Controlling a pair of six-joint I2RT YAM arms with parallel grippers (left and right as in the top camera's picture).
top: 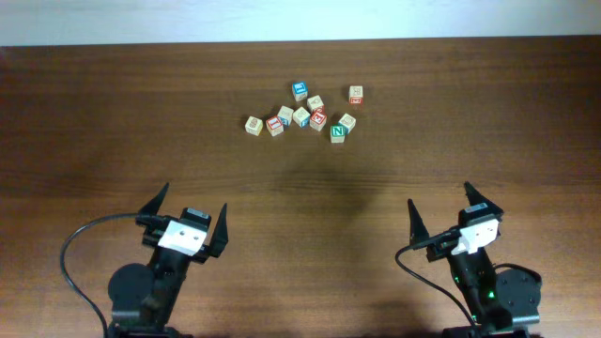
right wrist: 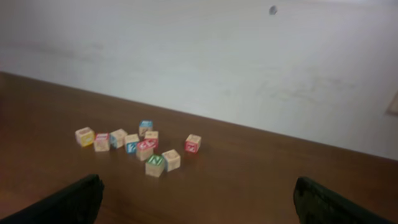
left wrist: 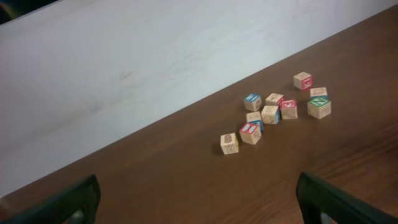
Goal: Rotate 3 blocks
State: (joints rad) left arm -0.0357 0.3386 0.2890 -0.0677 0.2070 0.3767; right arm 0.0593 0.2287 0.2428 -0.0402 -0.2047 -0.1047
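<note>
- Left gripper [top: 195,197]: spread wide, empty, touching nothing.
- Right gripper [top: 439,194]: likewise wide apart, nothing held, nothing touched.
- Fingers [left wrist: 68,202] black, matte, narrowing to points; white housing behind each pair; thin black cable [top: 70,263] looping off the left arm.
- Below both, a table [top: 113,113] of dark brown wood, fine grain, smooth with a faint sheen.
- Well apart from both grippers, toward the far edge: a loose cluster of small wooden cubes, pale sides, printed faces.
- Green N block [top: 338,131]: near right corner of the cluster, green top with a white N, pale wood sides, just beside a pale cube [top: 346,121].
- Blue-topped block [top: 300,90]: far side of the cluster, square to no neighbour, letter too small to read.
- Pale block with red print [top: 356,94]: alone at the far right, apart from the rest.
- Tan cube [top: 254,125]: left end of the cluster, just beside a red-and-pale cube [top: 275,125].
</note>
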